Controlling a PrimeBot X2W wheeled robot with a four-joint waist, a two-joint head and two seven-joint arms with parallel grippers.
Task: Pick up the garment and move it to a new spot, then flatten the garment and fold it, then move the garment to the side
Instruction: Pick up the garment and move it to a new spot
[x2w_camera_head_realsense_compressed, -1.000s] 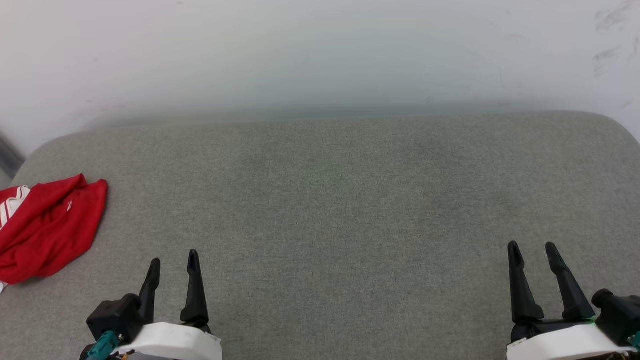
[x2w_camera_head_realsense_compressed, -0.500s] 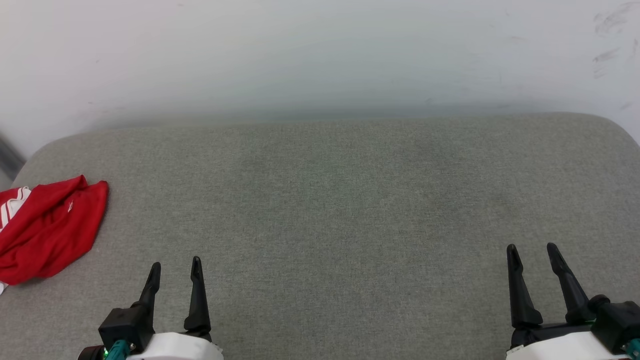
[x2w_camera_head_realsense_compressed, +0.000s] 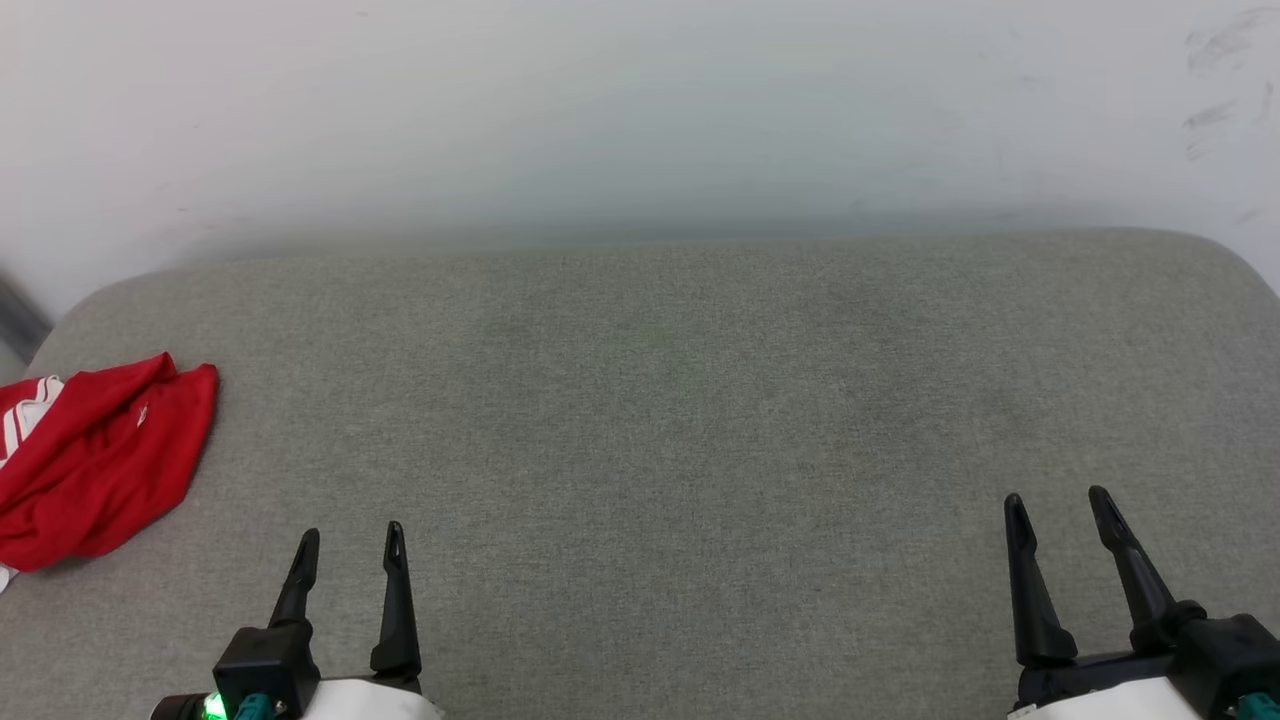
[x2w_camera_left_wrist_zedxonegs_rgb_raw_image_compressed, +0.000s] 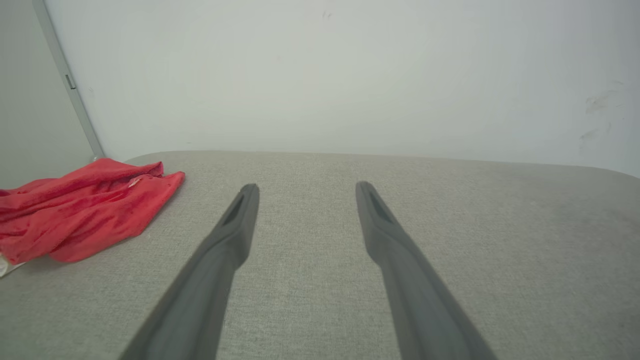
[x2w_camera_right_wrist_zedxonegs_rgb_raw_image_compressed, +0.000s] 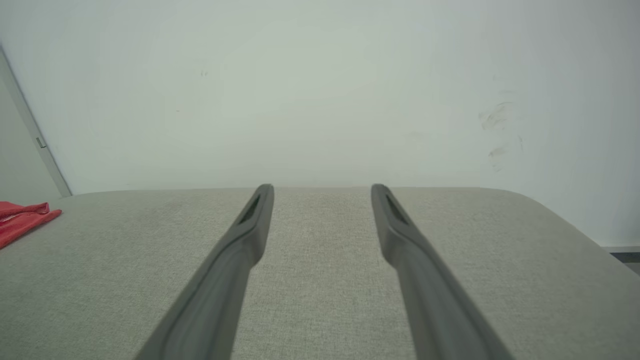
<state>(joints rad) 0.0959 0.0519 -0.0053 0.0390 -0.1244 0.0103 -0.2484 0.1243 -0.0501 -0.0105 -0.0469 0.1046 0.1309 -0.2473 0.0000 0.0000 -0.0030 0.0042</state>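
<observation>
Both grippers hover well above the grey padded surface (x2w_camera_head_realsense_compressed: 650, 400) with their long dark fingers spread wide and nothing between them: the left gripper (x2w_camera_head_realsense_compressed: 352, 532) sits at about seven o'clock of the pad and the right gripper (x2w_camera_head_realsense_compressed: 1057, 497) at about four o'clock, well apart from each other. From where I stand, the garment (x2w_camera_head_realsense_compressed: 95, 465) lies crumpled at the pad's nine o'clock edge, roughly ten o'clock from the left gripper and clear of it, with part of the cloth running out past the left side of the head view. It shows as a loose red heap with a bit of white striped trim (x2w_camera_head_realsense_compressed: 25, 410) at its far left; a small white mark is visible on it. I judge it light, soft and entirely limp, so it should sag and trail from whatever point is lifted and offer no stiffness to push against. It looks in no way fragile, though a thin single layer could slide out of a shallow pinch. The raised fold along its one o'clock corner (x2w_camera_head_realsense_compressed: 170, 378), nearest the open middle of the pad, looks like the best hold, since several layers bunch there and the left fingers could close around that ridge.
</observation>
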